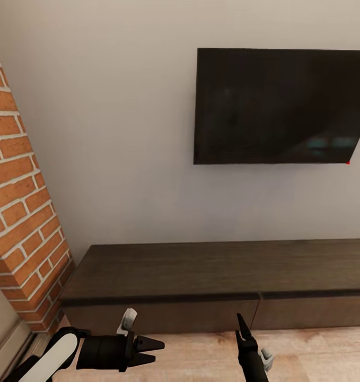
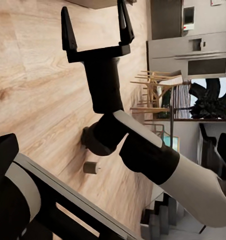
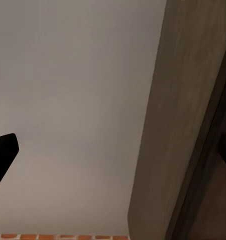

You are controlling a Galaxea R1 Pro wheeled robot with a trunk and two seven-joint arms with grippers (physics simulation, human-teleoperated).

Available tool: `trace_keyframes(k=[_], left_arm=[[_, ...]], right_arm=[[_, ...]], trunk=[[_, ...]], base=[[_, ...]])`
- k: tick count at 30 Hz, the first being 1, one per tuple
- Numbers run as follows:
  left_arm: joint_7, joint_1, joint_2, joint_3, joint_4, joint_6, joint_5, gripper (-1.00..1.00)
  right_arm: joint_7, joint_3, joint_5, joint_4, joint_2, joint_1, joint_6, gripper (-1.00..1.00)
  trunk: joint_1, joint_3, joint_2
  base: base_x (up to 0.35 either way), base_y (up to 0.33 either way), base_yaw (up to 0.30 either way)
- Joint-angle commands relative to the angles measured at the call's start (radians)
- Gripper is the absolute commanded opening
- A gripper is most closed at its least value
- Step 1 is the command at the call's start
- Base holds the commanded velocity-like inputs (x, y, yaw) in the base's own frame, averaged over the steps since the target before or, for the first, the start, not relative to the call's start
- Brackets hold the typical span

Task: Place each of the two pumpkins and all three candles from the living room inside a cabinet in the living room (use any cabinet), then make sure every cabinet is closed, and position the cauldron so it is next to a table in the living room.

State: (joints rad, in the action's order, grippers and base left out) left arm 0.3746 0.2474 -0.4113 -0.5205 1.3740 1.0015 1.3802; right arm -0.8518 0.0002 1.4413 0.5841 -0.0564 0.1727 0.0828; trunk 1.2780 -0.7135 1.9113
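Cabinet (image 1: 211, 276): long, low, dark brown console, standing against the pale wall (image 1: 121, 132), running from the brick column (image 1: 20, 212) off the right edge of the head view; two handle-less drawer fronts showing flush and shut along its face; its top lying bare. In the right wrist view its top edge (image 3: 188, 120) is showing close up against the wall.

Left gripper (image 1: 157, 350): hovering low over the wooden floor (image 1: 201, 355), just in front of the cabinet's left drawer front, pointing toward the robot's right; jaws standing wide open, holding nothing.

Right gripper (image 2: 96, 29): seen in the left wrist view with both black fingers spread wide and nothing between them; in the head view it is pointing up toward the seam between the two drawer fronts, near but not touching.

Television (image 1: 280, 106): dark screen hanging on the wall above the cabinet.

Background, left wrist view: wooden chairs (image 2: 150, 92) and grey kitchen units (image 2: 193, 52) standing well apart from the arms
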Motion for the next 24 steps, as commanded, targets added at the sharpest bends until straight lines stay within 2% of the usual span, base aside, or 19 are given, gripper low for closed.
trace_keyframes(k=[1, 5, 9, 15, 24], left_arm=[[0.009, 0.001, 0.000, -0.001, -0.001, 0.000, -0.005, 1.00], [0.009, 0.001, 0.006, -0.002, -0.001, 0.000, -0.009, 1.00], [0.009, 0.001, 0.007, -0.003, -0.001, 0.000, -0.010, 1.00], [0.010, 0.001, 0.006, -0.003, -0.001, -0.001, -0.010, 1.00], [0.010, 0.001, 0.001, 0.000, 0.001, -0.001, -0.005, 1.00]], right_arm=[[-0.002, 0.001, 0.000, 0.000, -0.001, 0.001, 0.015, 1.00], [0.000, 0.001, 0.000, 0.001, -0.002, 0.001, 0.046, 1.00], [-0.004, 0.001, 0.009, -0.001, -0.002, 0.001, 0.046, 1.00], [-0.018, 0.000, 0.012, -0.001, 0.001, 0.001, -0.029, 1.00], [-0.059, -0.004, 0.014, -0.004, 0.001, 0.001, -0.053, 1.00]], trunk=[[0.004, -0.004, 0.008], [0.019, -0.017, 0.036], [0.034, -0.029, 0.064], [0.057, -0.048, 0.106], [0.092, -0.076, 0.169]], base=[[0.000, 0.000, 0.000], [0.000, 0.000, 0.000], [0.000, 0.000, 0.000], [0.000, 0.000, 0.000], [0.000, 0.000, 0.000]])
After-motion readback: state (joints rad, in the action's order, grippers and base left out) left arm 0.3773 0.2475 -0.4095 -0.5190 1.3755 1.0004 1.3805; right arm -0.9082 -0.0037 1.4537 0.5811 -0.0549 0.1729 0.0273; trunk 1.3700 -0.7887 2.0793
